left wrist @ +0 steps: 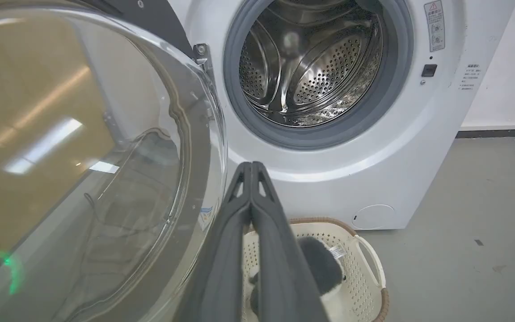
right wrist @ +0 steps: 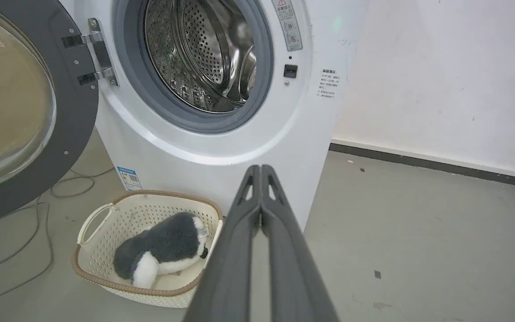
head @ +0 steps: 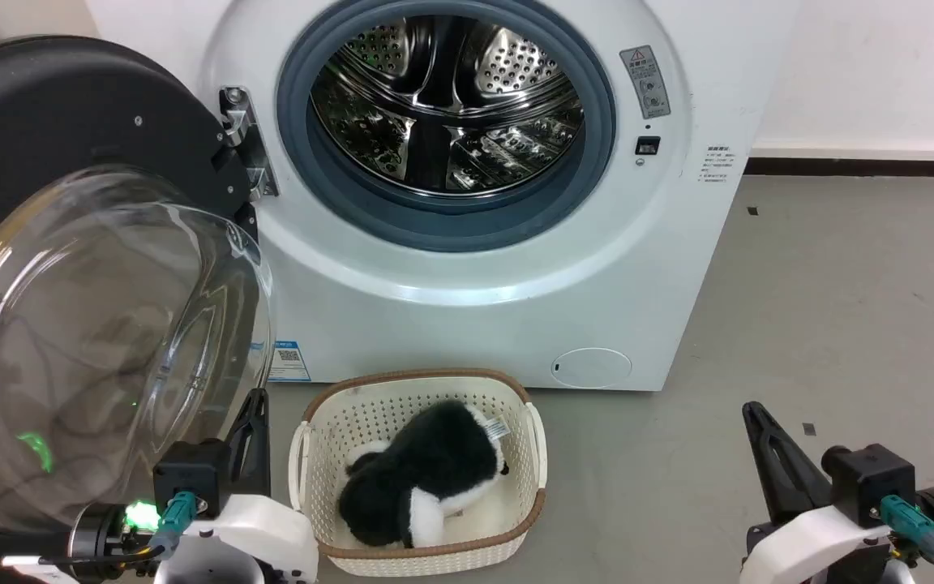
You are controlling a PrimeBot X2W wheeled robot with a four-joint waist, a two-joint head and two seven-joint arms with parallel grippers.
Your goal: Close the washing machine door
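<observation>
One washing machine door [head: 94, 284] hung wide open at the nine o'clock side of my head view, its black rim and bulging glass bowl standing out from the metal hinge [head: 244, 138]. At seven o'clock my left pincer [head: 257, 401] pointed up just beside the bowl's lower edge, its two dark fingers pressed together on nothing; whether it touched the glass I could not tell. At six o'clock a cream basket [head: 538, 454] sat on the grey floor [head: 840, 324] just in front of the washing machine [head: 516, 308], with a black-and-white plush toy [head: 426, 478] lying inside it. At twelve o'clock the machine showed its bare steel drum [head: 447, 105], ringed by the grey-blue gasket [head: 597, 162]. A blue sticker [head: 289, 361] marked its lower left corner and a round filter cap [head: 591, 367] its lower right. At five o'clock my right pincer [head: 752, 410] stood well apart from the machine, its fingers likewise flat against each other and empty.
</observation>
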